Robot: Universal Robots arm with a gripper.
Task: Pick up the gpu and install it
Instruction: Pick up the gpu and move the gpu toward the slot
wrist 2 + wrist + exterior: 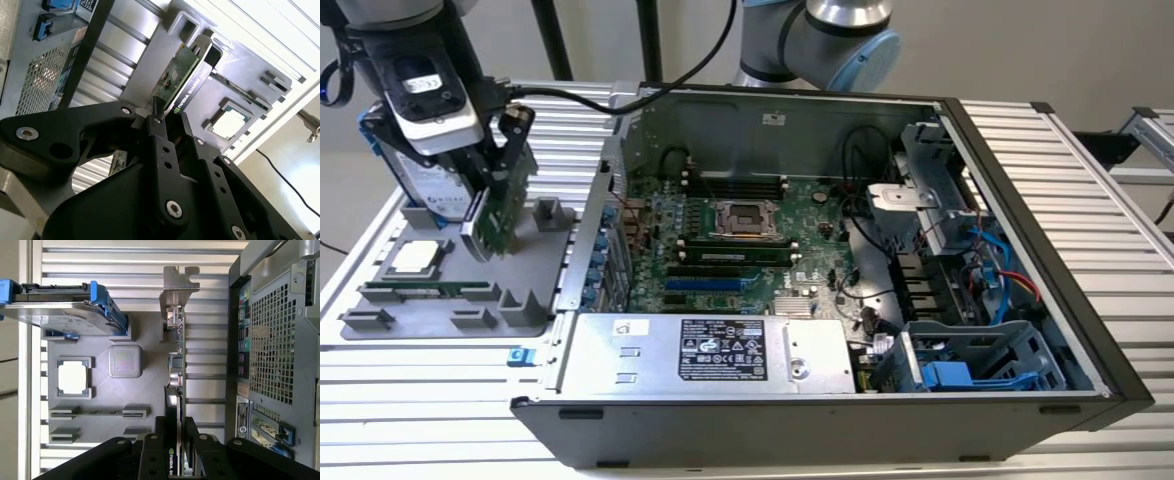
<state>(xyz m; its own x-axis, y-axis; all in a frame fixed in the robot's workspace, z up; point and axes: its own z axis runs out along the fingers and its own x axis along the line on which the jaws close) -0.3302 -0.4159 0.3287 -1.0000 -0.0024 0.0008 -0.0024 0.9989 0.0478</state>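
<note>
Fingers: the two black fingers (161, 142) are clamped on either face of the card, pinching it near the middle of its length.
Gripper: the black parallel gripper (171, 116) hangs from the arm at the exterior view's left (498, 170), over the tray; both wrist views show it closed on the card's edge (176, 426).
Gpu: the flat rectangular gpu, green circuit board on one face and black cooler shroud on the other (186, 82), stands on edge in the grip (500, 205). Its silver metal bracket (179, 285) is at one end (the first wrist view looks straight along the card (178, 365)). It is outside the computer, above the tray; whether its lower edge touches the tray cannot be told.
Tray: a grey moulded parts tray (400, 325) lies on the table beside the case.
On the tray: a square silver processor chip (416, 257) lies flat in a pocket (74, 377), a narrow green memory stick (434, 288) lies near it, and a silver hard drive in a blue frame (65, 305) stands just beside the card.
Case: the black tower computer case (1067, 250) lies on its side with the panel off, the green motherboard (747, 250) exposed.
Table: ribbed aluminium slats (427, 420) carry both tray and case.
</note>
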